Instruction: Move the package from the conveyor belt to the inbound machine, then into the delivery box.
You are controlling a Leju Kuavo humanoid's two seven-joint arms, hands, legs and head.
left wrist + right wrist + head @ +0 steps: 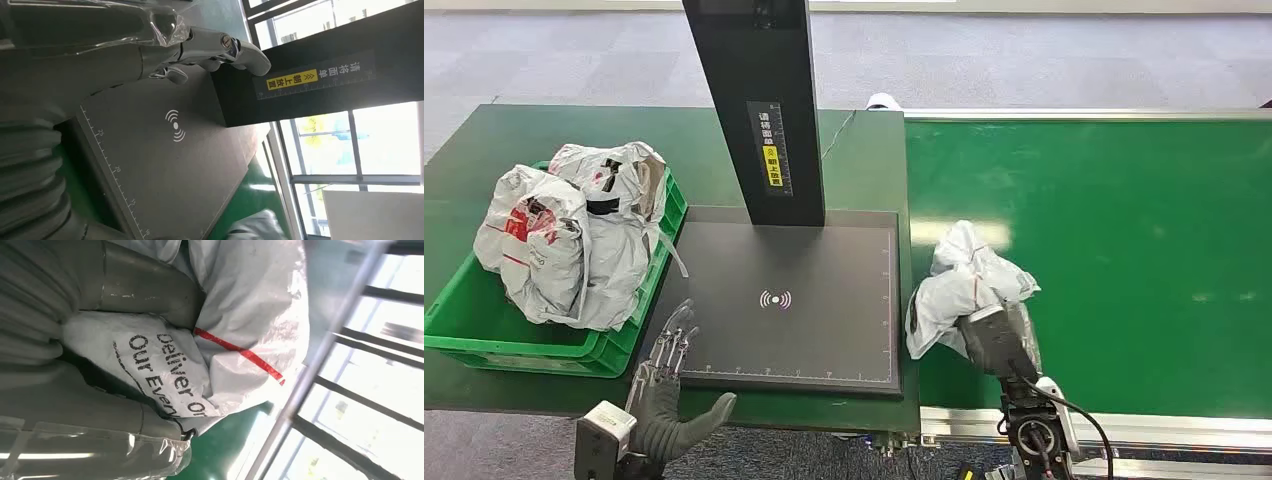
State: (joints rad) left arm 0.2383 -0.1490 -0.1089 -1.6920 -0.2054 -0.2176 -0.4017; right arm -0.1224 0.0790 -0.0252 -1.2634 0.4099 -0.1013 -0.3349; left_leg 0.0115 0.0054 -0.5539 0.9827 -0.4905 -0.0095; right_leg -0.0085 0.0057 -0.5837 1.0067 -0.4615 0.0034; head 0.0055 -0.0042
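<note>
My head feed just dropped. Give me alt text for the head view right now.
The right hand grips a white package on the green conveyor belt, beside the dark scanner pad with its black post. The left hand hovers open at the pad's near-left corner, next to a green box holding more white packages.

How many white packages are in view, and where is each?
3. Two packages lie heaped in the green bin, one at its left and one behind; others may lie underneath. A third package is on the conveyor belt, gripped by the right hand.
</note>
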